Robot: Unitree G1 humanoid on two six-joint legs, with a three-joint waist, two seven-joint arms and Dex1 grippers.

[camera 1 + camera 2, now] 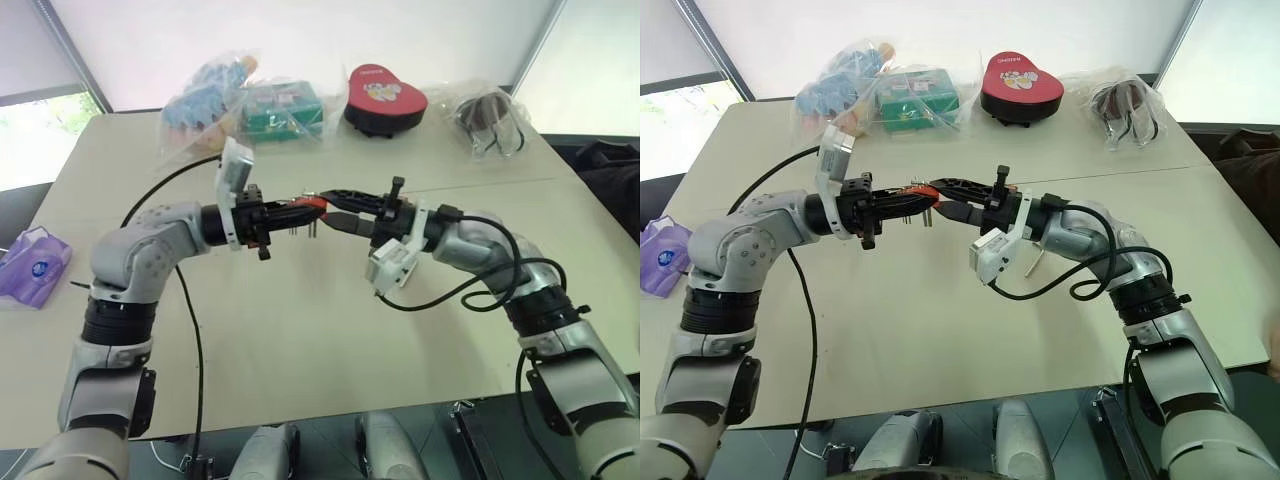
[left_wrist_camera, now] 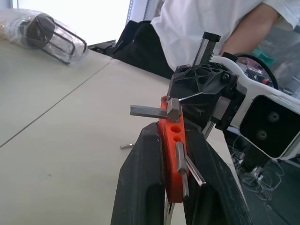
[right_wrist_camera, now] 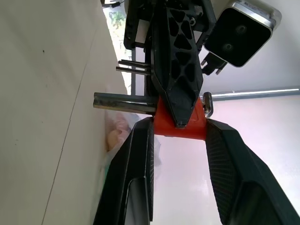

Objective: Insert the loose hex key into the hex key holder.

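The hex key holder, a small orange-red block with several thin metal keys sticking out, hangs in the air over the middle of the table. My left gripper is shut on it from the left. My right gripper is opening at its other end from the right. In the left wrist view the holder sits between the black fingers, one thick key pointing sideways. The loose hex key, a thin grey rod, lies on the table under my right forearm, also seen as a small bent piece.
At the table's far edge stand a red heart-shaped box, plastic bags of colourful items and a bag with dark objects. A purple tissue pack lies at the left edge. A person in a white shirt stands beyond the table's right side.
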